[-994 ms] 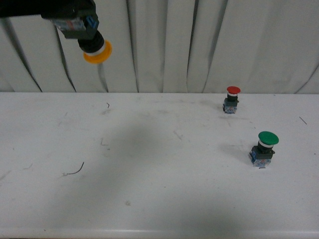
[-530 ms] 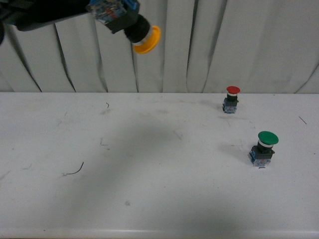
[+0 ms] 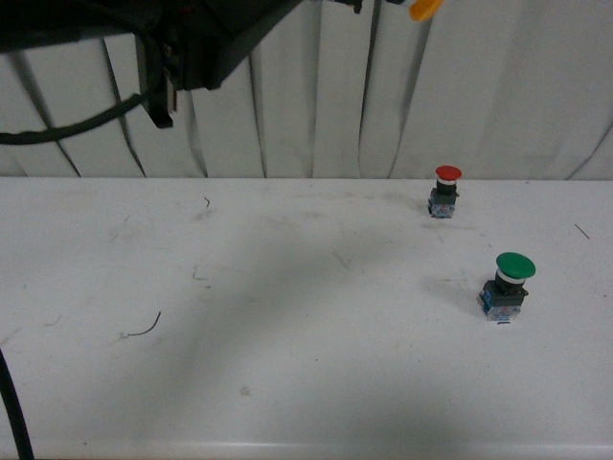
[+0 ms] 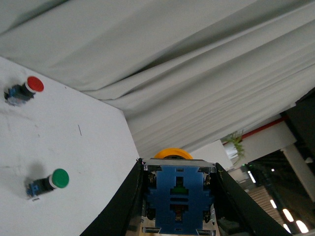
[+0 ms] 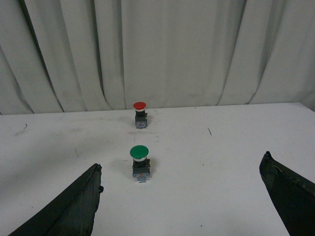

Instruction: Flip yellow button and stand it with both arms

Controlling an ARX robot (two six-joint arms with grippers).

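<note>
Moved since the earlier frames: yellow button point(image 3: 424, 8), carried from 11 o'clock to 1 o'clock along the top edge of the front view. Shows only a sliver of cap there, high above the table point(image 3: 287, 364). Sits clamped by its contact block in the left gripper point(image 4: 178, 177), blue base toward the wrist camera, cap pointing away. Hangs well apart from the red button point(image 3: 447, 189) at 2 o'clock and the green button point(image 3: 510, 284) at 3 o'clock, both upright on the table.

Notes right gripper point(image 5: 179, 206) spread wide and empty, well above the table, facing the green button.

Judged step: handover for the flip. Recommend:
- lowering and turning the cap end toward the right gripper;
- closing the right fingers squarely on that end;
- confirming the hold before easing the left fingers off;
- setting down upright on bare table, clear of both other buttons.

Risk of a drop from height on releasing too early.
</note>
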